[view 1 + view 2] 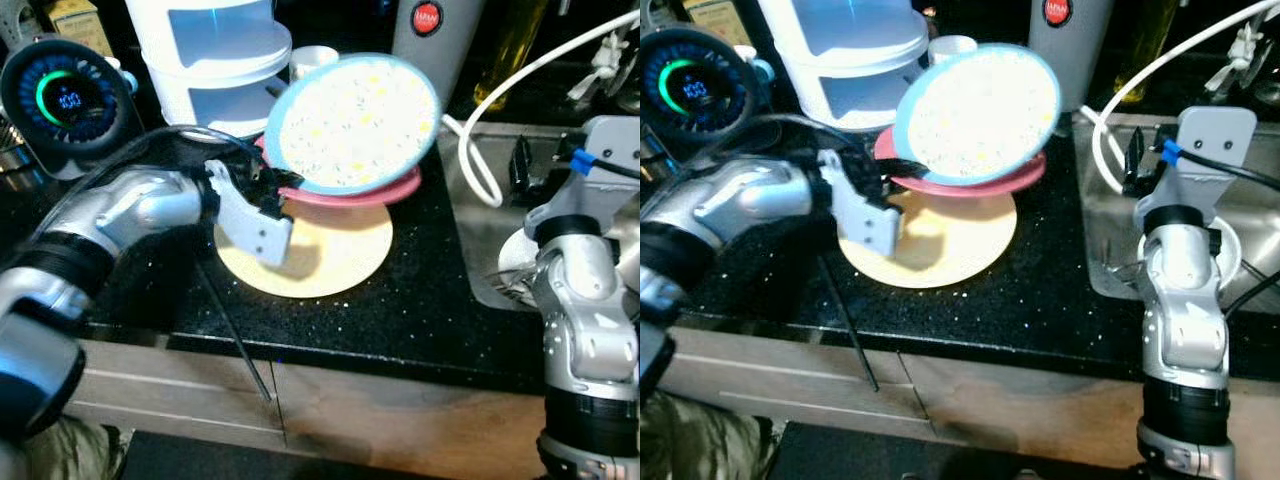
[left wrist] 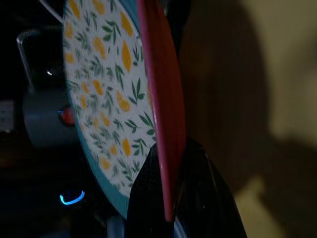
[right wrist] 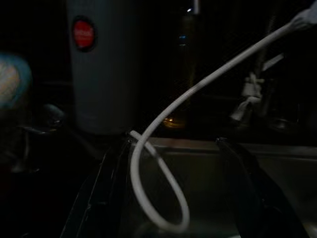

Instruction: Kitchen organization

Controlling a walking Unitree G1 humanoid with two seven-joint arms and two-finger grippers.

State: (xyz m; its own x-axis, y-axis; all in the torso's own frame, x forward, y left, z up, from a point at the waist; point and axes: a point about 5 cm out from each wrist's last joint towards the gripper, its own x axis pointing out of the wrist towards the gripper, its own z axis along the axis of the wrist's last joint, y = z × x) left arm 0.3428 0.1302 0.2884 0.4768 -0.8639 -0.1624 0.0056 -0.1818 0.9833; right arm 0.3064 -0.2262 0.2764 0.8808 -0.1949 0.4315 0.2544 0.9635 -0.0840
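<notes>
The left gripper [image 1: 283, 187], fingers clamped on a red plate [image 1: 385, 190] carrying a leaf-patterned plate [image 1: 352, 123], holds both above a yellow plate [image 1: 330, 255]; the right gripper [image 3: 171, 186] hangs spread.

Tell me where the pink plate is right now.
The pink plate is held by its edge in the left hand, raised above the yellow plate on the black counter, with the flowered plate resting on it.

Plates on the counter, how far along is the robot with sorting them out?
Partway. In hand: the left gripper is clamped on the rim of the pink plate, which carries the blue-rimmed floral plate, both tilted up above the cream plate. Left: the cream plate lies on the black counter, and the lifted pair has nowhere set down yet. The right gripper hangs open over the sink, idle.
</notes>
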